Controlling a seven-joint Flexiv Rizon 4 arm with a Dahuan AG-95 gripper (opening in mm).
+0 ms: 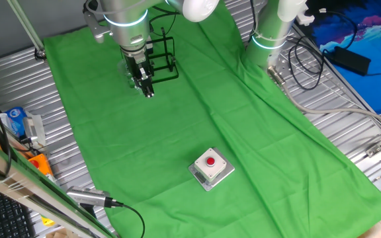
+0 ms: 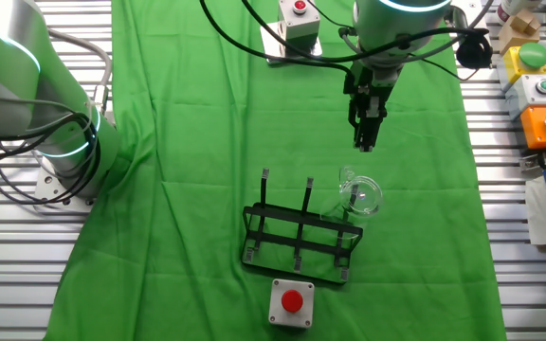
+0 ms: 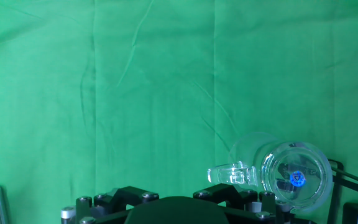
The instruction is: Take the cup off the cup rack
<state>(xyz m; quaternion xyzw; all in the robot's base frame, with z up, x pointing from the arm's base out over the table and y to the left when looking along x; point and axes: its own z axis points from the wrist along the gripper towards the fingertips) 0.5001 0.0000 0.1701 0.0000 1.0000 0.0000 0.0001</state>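
Note:
The clear cup (image 2: 359, 194) hangs tilted on the right post of the black wire cup rack (image 2: 300, 237), its little handle pointing up-left. In the hand view the cup (image 3: 294, 177) is at the lower right, its base facing the camera, with a piece of the rack (image 3: 353, 179) behind it. My gripper (image 2: 366, 142) hovers over the cloth just beyond the cup and apart from it; its fingers are wide open and hold nothing. In one fixed view the gripper (image 1: 148, 91) stands in front of the rack (image 1: 165, 58) and mostly hides the cup.
A grey box with a red button (image 2: 291, 303) sits just in front of the rack, and is mostly hidden behind the arm in one fixed view (image 1: 211, 166). A second button box (image 2: 297, 21) lies at the far edge. Another arm's base (image 2: 60, 142) stands at the left. Boxes crowd the right side.

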